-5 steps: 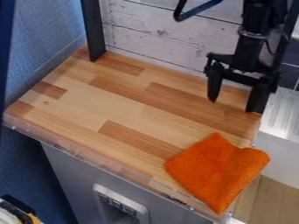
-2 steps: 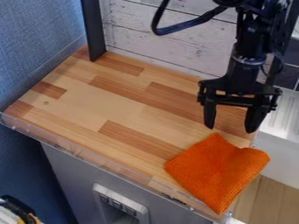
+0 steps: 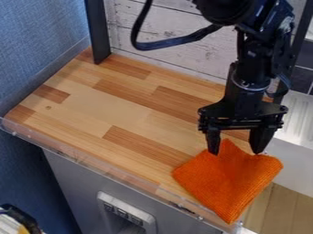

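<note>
Down from the top edge, at right, a black arm (image 3: 250, 68), with a gripper (image 3: 235, 152) hanging from its end, pointing downward over the far part of an orange cloth (image 3: 229, 185). Fingers (image 3: 213, 140) spread well apart, orange fabric in view between and below, nothing gripped. Impossible to tell whether in contact with the cloth or just above it.

Cloth at the near right corner of a wooden counter (image 3: 92, 109), spread out at a slant, with one corner reaching past the front edge and another past the right edge; slightly rucked at upper right, ribbed in texture.

Beside the arm, a black cable (image 3: 177, 44), looping to the left in front of a white plank wall (image 3: 168, 27). At the counter's far left corner, an upright black post (image 3: 96, 32); farther left, a blue wall (image 3: 40, 41). Along the counter's front edge, a clear strip (image 3: 92, 161); below, a grey cabinet (image 3: 67, 180) with a button panel (image 3: 125, 211). To the right, a white ridged surface (image 3: 298, 116); at lower right, pale wooden floor (image 3: 290, 205).
</note>
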`<state>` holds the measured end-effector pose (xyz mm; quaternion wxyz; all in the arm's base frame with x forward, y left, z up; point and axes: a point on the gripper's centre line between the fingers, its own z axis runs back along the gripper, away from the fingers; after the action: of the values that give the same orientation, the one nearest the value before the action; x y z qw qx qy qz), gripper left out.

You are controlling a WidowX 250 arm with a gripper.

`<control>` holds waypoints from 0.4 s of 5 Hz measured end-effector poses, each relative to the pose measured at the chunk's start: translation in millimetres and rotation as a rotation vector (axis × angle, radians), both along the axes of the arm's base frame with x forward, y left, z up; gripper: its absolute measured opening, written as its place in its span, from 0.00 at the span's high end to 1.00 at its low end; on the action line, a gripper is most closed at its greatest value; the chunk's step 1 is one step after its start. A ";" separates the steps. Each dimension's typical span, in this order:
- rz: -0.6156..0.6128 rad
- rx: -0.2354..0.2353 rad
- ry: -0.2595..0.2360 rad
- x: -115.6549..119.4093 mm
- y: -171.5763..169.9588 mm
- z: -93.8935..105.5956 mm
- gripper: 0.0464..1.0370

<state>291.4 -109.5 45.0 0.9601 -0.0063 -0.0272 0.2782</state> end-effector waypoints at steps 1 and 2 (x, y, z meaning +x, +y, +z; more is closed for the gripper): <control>0.069 0.002 -0.003 -8.4 0.4 -0.8 0.04; 0.118 0.014 0.004 -12.9 1.2 -0.3 0.04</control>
<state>278.5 -108.3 44.7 0.9421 0.0027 -0.0277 0.3343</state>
